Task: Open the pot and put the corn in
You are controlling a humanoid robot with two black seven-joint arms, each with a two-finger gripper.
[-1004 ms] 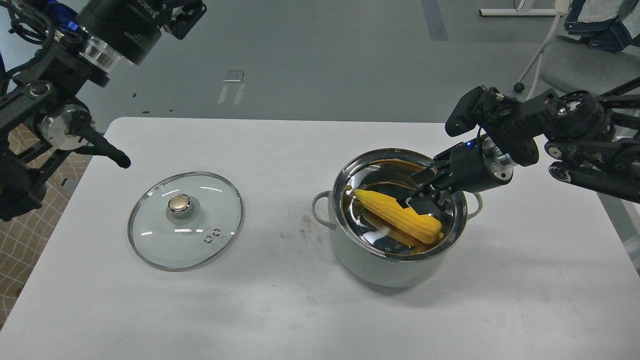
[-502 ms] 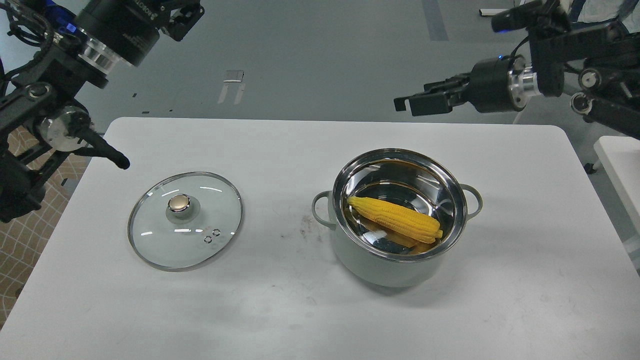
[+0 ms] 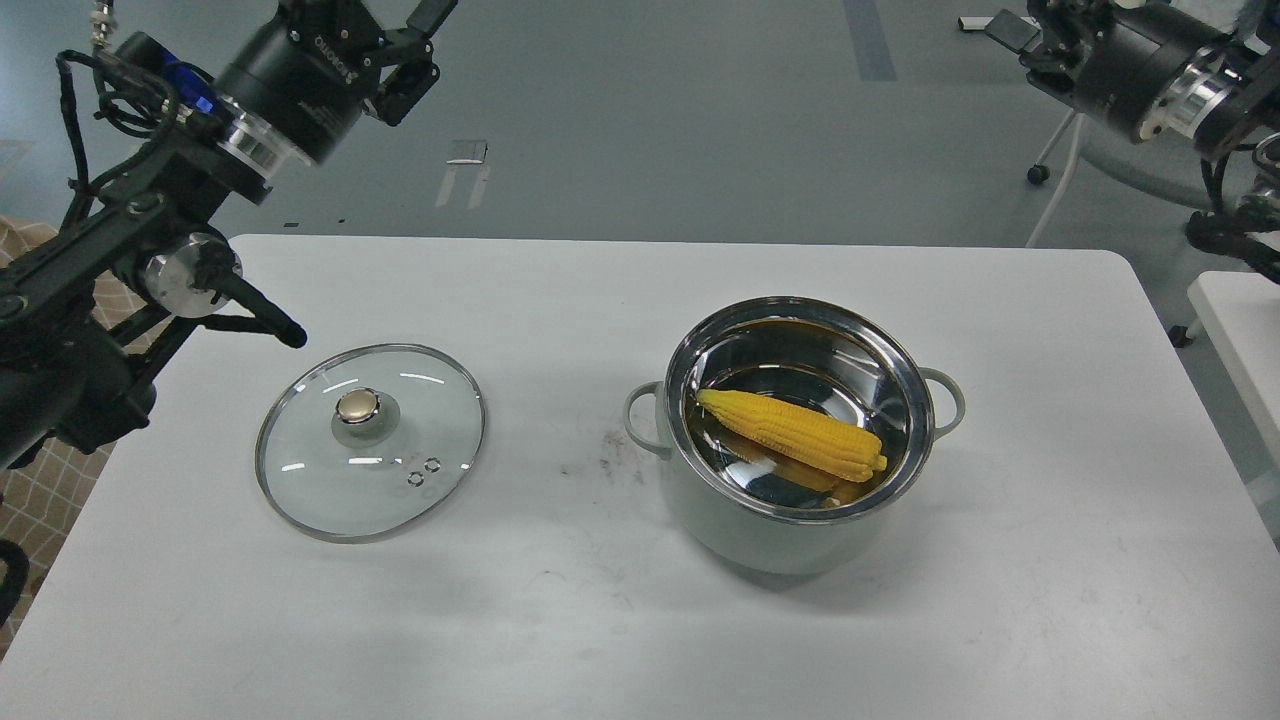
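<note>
The pale grey-green pot (image 3: 770, 535) with a shiny steel inside stands uncovered on the right half of the white table. The yellow corn (image 3: 795, 435) lies slanted inside it, tip to the left, touched by no gripper. My right gripper (image 3: 1018, 30) is high at the top right edge, far above and behind the pot; it is dark and partly cut off. My left gripper (image 3: 408, 50) is high at the top left, above and behind the glass lid (image 3: 370, 480), holding nothing that I can see; its fingers are dark and hard to tell apart.
The glass lid with a gold knob (image 3: 359, 405) lies flat on the table (image 3: 560, 620), left of the pot. My left arm's elbow link (image 3: 250, 310) hangs close above the table's left edge. A second white table edge (image 3: 1240, 330) shows at the far right.
My right gripper let go of the corn, rose out of the pot and pulled back to the top right. The corn lies in the pot. My left arm shifted slightly right.
</note>
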